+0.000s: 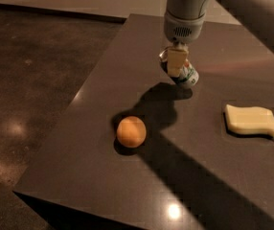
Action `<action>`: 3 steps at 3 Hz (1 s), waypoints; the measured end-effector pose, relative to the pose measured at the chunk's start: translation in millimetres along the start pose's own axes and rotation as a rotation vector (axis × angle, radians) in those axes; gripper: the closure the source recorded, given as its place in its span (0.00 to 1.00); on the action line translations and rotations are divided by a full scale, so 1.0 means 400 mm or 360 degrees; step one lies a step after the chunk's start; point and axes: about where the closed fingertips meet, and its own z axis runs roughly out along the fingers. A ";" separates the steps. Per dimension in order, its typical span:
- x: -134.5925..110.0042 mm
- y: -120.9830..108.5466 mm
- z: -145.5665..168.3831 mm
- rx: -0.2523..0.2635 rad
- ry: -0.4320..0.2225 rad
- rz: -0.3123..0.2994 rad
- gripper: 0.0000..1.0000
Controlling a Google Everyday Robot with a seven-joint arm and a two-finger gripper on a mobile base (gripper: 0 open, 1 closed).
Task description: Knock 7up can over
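Observation:
The 7up can (187,74), silver-white with green markings, is on the dark table (103,176) near its far middle. It leans over, its silver top pointing up and to the left and its base to the lower right. My gripper (175,63) hangs down from the grey wrist and is right against the can's upper part, covering some of it. The arm's shadow falls on the table in front of the can.
An orange ball (131,131) lies on the table in front and to the left of the can. A pale yellow wavy sponge block (251,120) lies at the right. The table's left edge drops to a dark speckled floor (27,80).

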 end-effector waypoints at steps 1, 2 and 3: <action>-0.001 0.010 0.016 0.0007 0.0097 -0.0073 0.43; -0.009 0.025 0.032 0.0007 0.0176 -0.0165 0.12; -0.013 0.019 0.032 0.0022 0.0162 -0.0161 0.00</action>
